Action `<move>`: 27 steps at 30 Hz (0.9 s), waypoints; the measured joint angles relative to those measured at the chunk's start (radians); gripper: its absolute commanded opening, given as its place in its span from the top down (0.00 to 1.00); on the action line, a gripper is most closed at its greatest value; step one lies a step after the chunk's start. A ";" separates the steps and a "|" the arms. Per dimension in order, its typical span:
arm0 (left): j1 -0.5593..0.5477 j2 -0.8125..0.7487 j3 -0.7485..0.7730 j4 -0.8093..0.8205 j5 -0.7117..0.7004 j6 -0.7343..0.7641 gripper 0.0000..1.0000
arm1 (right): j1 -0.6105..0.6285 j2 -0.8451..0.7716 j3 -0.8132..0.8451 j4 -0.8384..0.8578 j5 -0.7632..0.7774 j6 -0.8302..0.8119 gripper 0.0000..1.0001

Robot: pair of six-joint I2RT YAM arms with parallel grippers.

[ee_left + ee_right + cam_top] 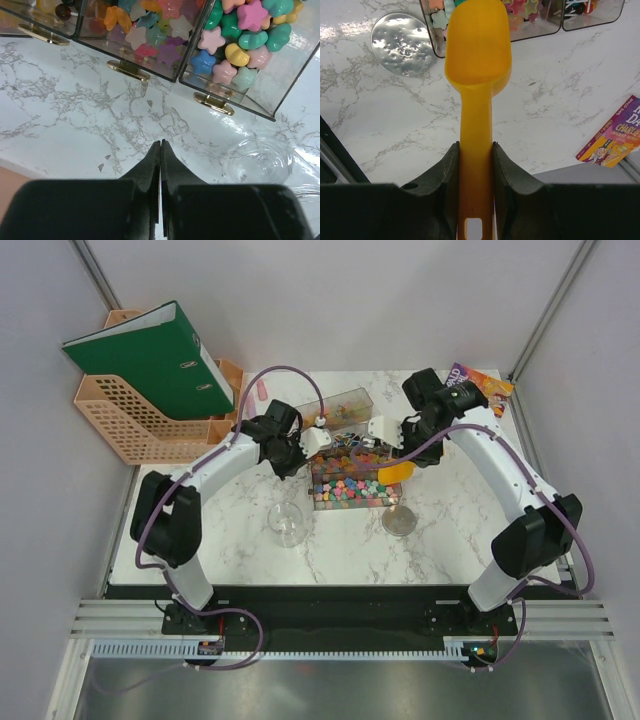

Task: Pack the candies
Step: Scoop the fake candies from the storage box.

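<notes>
The candies (345, 488) are small multicoloured star and bead shapes filling a clear compartment box (322, 502); they also show in the left wrist view (240, 45). My right gripper (476, 145) is shut on the handle of an orange scoop (478, 45), whose empty bowl hovers at the box's edge; in the top view the gripper (392, 452) is above the scoop (397, 472). My left gripper (161, 142) is shut and empty over bare marble beside the box, at its left in the top view (298, 458). A clear cup (286, 523) stands empty in front of the box, also in the left wrist view (257, 160).
A round silver lid (399, 521) lies in front of the box's right end, also in the right wrist view (402, 36). A colourful book (478, 388) lies at the back right. Orange file trays with a green binder (150, 360) stand at the back left.
</notes>
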 measured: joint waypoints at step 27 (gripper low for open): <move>-0.009 0.109 -0.008 0.005 0.166 -0.105 0.98 | 0.116 0.164 -0.020 0.000 0.272 -0.032 1.00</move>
